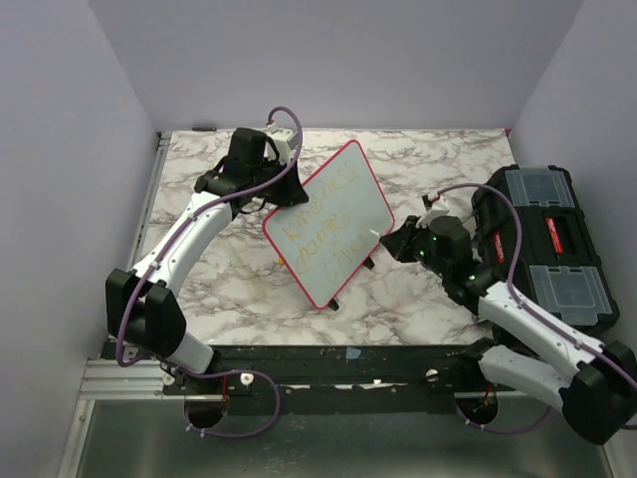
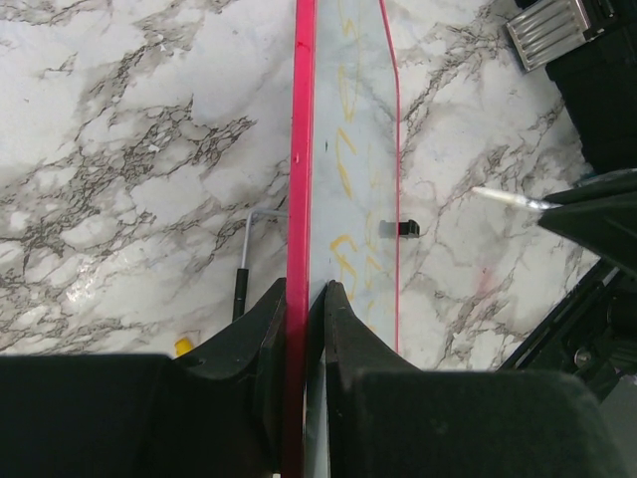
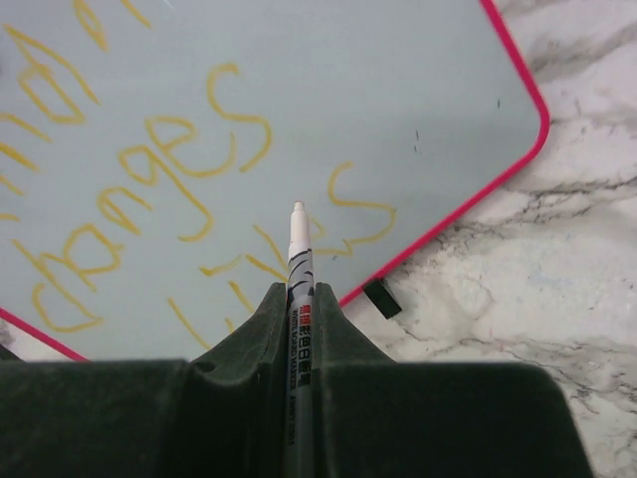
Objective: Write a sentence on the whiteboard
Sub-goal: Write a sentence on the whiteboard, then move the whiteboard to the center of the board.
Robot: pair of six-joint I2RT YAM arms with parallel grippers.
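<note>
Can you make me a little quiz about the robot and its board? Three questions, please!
1. True or false: the left gripper pinches the whiteboard by its red frame.
2. What colour is the sentence on the board? A blue, B yellow, C green.
3. Fill the gap: the right gripper is shut on a ____.
Key: 1 true. 2 B. 3 marker.
</note>
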